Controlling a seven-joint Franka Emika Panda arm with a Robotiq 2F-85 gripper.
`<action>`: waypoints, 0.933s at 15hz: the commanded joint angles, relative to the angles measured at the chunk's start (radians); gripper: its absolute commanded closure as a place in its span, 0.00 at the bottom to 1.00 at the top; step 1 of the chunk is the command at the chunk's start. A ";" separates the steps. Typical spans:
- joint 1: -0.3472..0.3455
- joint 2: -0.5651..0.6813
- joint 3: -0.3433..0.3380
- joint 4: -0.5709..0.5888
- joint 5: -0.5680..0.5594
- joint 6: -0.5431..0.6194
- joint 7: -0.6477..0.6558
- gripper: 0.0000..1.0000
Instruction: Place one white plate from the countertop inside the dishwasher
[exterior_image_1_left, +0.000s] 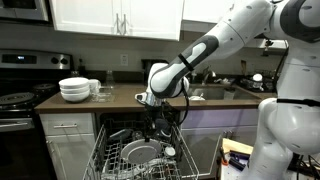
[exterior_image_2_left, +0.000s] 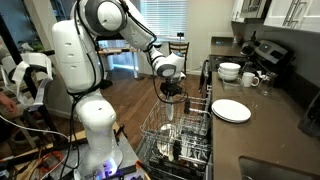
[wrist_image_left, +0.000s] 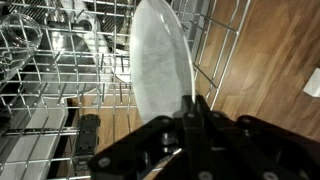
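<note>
My gripper (wrist_image_left: 192, 100) is shut on the rim of a white plate (wrist_image_left: 160, 60). The plate stands on edge and reaches away from me among the wires of the dishwasher rack (wrist_image_left: 40, 60). In both exterior views the gripper (exterior_image_1_left: 157, 118) (exterior_image_2_left: 172, 95) hangs straight over the pulled-out rack (exterior_image_1_left: 115, 160) (exterior_image_2_left: 190, 125) of the dishwasher. A round white plate (exterior_image_1_left: 141, 152) shows in the rack just below it. Another white plate (exterior_image_2_left: 231, 110) lies flat on the dark countertop (exterior_image_2_left: 270, 125).
A stack of white bowls (exterior_image_1_left: 74, 90) (exterior_image_2_left: 229, 71) and a cup (exterior_image_1_left: 95, 88) stand on the counter near the black stove (exterior_image_1_left: 15, 100). Glasses and dishes sit in the rack. Wooden floor (wrist_image_left: 270, 50) lies beside the dishwasher. The sink (exterior_image_1_left: 215, 92) is further along.
</note>
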 joint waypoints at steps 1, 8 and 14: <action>-0.025 -0.001 0.025 0.002 -0.002 -0.002 0.003 0.98; -0.029 0.005 0.048 -0.021 0.133 -0.082 -0.032 0.98; -0.047 -0.009 0.040 -0.062 0.169 -0.108 -0.007 0.98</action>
